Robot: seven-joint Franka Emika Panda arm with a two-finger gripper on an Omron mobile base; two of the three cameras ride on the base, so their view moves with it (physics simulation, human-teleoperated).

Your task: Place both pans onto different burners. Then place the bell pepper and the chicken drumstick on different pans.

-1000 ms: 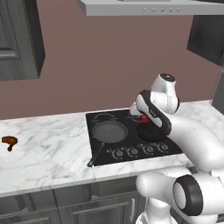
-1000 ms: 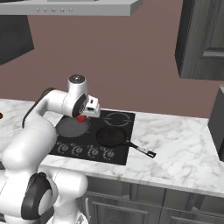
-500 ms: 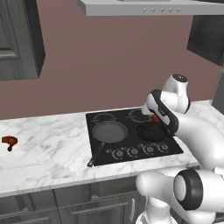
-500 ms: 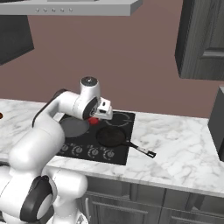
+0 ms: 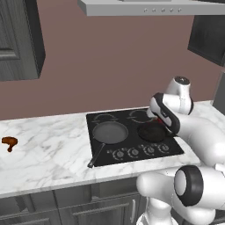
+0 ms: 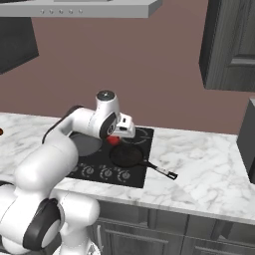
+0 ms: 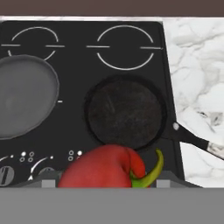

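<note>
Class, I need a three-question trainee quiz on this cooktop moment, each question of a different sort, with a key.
1. True or false: the chicken drumstick lies in the dark grey pan.
2. What does the pincer carry?
A. the bell pepper
B. a knob
C. a pan handle
3. Fill in: the smaller black pan sits on the cooktop's front ____ burner, seen from the robot.

Key
1. False; it lies on the counter, far left.
2. A
3. right

A mauve wall [image 5: 110, 66] backs the white marble counter [image 5: 48, 151], with dark cabinets [image 5: 19, 39] above
</note>
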